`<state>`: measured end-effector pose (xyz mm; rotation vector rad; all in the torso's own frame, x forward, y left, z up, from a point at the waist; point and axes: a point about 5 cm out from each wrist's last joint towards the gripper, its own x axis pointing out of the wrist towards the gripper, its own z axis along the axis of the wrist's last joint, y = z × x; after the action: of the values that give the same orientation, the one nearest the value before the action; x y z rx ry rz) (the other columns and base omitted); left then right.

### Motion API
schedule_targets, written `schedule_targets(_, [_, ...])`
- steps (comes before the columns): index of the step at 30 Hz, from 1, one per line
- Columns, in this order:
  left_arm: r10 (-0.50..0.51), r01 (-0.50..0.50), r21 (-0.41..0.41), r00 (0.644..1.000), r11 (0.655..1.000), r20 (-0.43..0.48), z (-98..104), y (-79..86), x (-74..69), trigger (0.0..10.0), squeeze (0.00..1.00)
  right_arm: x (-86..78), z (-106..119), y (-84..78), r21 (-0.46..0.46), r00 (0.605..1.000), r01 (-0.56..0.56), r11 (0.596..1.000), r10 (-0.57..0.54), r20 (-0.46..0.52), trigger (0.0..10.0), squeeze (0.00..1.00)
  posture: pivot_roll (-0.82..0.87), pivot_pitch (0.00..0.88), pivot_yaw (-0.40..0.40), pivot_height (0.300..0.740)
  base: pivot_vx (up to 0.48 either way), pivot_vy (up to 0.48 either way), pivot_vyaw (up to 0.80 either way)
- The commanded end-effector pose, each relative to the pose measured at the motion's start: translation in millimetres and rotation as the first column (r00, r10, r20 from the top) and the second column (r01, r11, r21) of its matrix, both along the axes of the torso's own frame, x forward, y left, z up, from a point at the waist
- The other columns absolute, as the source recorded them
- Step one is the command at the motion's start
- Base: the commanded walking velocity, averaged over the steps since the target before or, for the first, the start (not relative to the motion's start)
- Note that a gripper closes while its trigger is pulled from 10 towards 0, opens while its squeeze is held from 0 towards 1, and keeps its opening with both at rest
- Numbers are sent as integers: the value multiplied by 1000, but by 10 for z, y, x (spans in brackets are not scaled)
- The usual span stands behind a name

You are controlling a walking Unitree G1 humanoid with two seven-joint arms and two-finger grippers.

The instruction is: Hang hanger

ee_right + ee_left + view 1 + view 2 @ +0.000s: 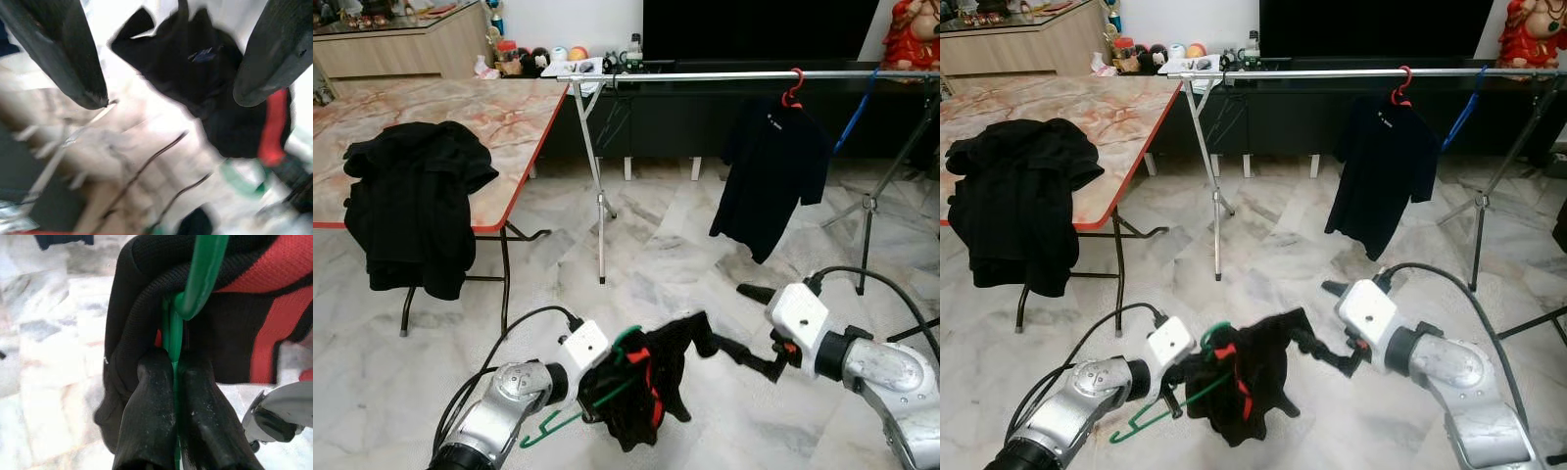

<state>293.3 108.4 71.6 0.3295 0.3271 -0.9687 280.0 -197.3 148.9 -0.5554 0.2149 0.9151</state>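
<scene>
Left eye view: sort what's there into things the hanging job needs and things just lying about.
For the job:
- green hanger carrying a black and red garment
- left gripper, shut on the hanger
- right gripper, open beside the garment
- clothes rail

Lying about:
- black clothes on the table
- black shirt on a red hanger

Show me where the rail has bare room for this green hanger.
The rail is bare from its left stand to the red hanger with the black shirt. Right of that, a blue hanger crowds it. The left gripper holds the green hanger.
</scene>
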Motion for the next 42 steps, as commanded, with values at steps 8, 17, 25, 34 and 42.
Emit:
schedule_targets(8, [-253,251,31,961,968,115,213,-76,-75,10000,0,-178,-260,57,-120,943,-289,950,262,-205,10000,0,60,74,58,740,0,0,0])
schedule_targets(17, [-404,398,66,904,915,138,303,-78,-150,10000,0,-47,-309,67,-144,926,-332,932,293,-237,10000,0,58,92,61,740,0,0,0])
schedule_targets(25, [-499,495,67,862,867,90,353,-69,-237,10000,0,-17,-339,204,-59,884,-413,909,384,-268,10000,0,74,105,64,740,0,0,0])
schedule_targets(34, [-527,522,79,847,849,71,364,-64,-242,10000,0,16,-382,213,-61,867,-439,896,405,-292,10000,0,83,118,70,740,0,0,0])
schedule_targets(42, [-536,532,72,843,844,52,372,-66,-240,10000,0,126,-393,113,-168,899,-395,903,342,-272,10000,0,73,147,82,740,0,0,0])
